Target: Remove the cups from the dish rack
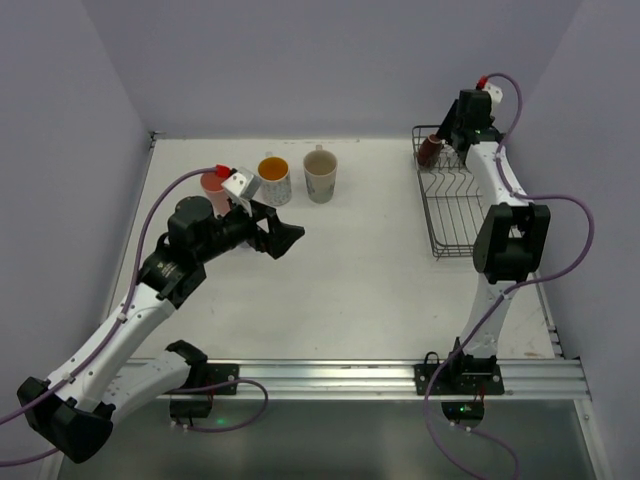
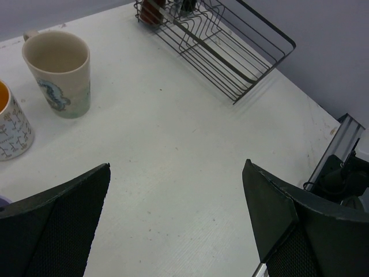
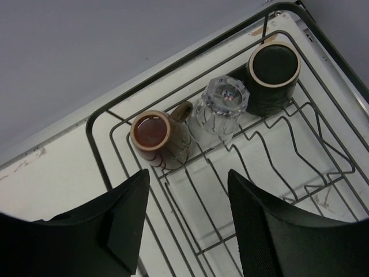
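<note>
**Top and wrist views.** Three cups stand upright in a row on the white counter [image 1: 380, 290], already unloaded: a salmon-red tumbler [image 1: 213, 188], a white dotted mug with orange inside [image 1: 273, 180] and a tall cream mug [image 1: 320, 173]. The left jaws hang wide open and empty just in front of the row. In the black wire dish rack [image 1: 455, 210], at the counter's far right, a reddish-brown mug [image 3: 155, 135], a clear faceted glass [image 3: 222, 109] and a dark brown mug [image 3: 271, 72] rest mouth-down, as for draining. The right jaws hover above them, parted and holding nothing, apparently lining up the next pick.
</note>
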You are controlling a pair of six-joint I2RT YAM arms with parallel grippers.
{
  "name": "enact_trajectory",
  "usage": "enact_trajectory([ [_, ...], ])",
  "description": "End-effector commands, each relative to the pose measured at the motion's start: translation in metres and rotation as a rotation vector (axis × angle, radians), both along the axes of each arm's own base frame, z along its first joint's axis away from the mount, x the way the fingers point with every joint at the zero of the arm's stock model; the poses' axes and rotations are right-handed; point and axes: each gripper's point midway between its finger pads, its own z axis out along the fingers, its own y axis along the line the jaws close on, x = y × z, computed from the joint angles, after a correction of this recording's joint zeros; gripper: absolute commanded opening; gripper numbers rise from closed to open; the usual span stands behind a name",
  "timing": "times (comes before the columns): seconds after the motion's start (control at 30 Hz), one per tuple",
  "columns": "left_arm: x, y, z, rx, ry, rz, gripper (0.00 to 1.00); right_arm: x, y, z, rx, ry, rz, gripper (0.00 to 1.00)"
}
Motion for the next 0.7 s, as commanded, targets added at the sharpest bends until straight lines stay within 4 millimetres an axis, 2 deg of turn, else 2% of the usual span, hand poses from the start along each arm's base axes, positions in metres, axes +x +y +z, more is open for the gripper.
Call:
enact_trajectory([
  [0.0,0.000,-0.002,0.006,-0.011,-0.035,-0.009,1.00,0.009,-0.030,0.004,-0.028,0.020,-0.081,0.60],
  [0.1,0.000,-0.002,0.004,-0.006,-0.031,-0.009,1.00,0.017,-0.043,-0.009,-0.007,0.040,-0.121,0.65],
  [0.13,0.000,-0.003,0.004,-0.008,-0.031,-0.011,1.00,0.020,-0.045,-0.007,0.008,0.031,-0.132,0.68],
  [0.17,0.000,-0.003,0.004,-0.008,-0.030,-0.011,1.00,0.021,-0.051,-0.014,0.020,0.040,-0.142,0.74],
  [0.2,0.001,-0.003,0.002,-0.006,-0.027,-0.012,1.00,0.023,-0.053,-0.017,0.040,0.039,-0.145,0.76],
  [0.27,0.000,-0.004,0.002,-0.007,-0.027,-0.015,1.00,0.029,-0.053,-0.015,0.065,0.031,-0.137,0.79],
  [0.3,0.001,-0.004,0.002,-0.008,-0.027,-0.015,1.00,0.032,-0.057,-0.026,0.069,0.049,-0.145,0.80],
  [0.33,0.001,-0.004,0.002,-0.006,-0.026,-0.015,1.00,0.034,-0.057,-0.029,0.077,0.052,-0.145,0.82],
  [0.37,0.001,-0.004,0.002,-0.007,-0.024,-0.015,1.00,0.038,-0.059,-0.024,0.084,0.042,-0.144,0.83],
  [0.4,0.001,-0.004,0.001,-0.007,-0.024,-0.015,1.00,0.041,-0.058,-0.038,0.096,0.064,-0.143,0.85],
  [0.47,0.002,-0.005,0.000,-0.004,-0.022,-0.015,1.00,0.046,-0.056,-0.037,0.113,0.056,-0.134,0.87],
  [0.63,0.003,-0.007,-0.003,0.000,-0.013,-0.023,1.00,0.057,-0.052,-0.057,0.161,0.068,-0.114,0.89],
  [0.67,0.004,-0.007,-0.005,0.003,-0.010,-0.023,1.00,0.060,-0.052,-0.056,0.164,0.060,-0.114,0.89],
])
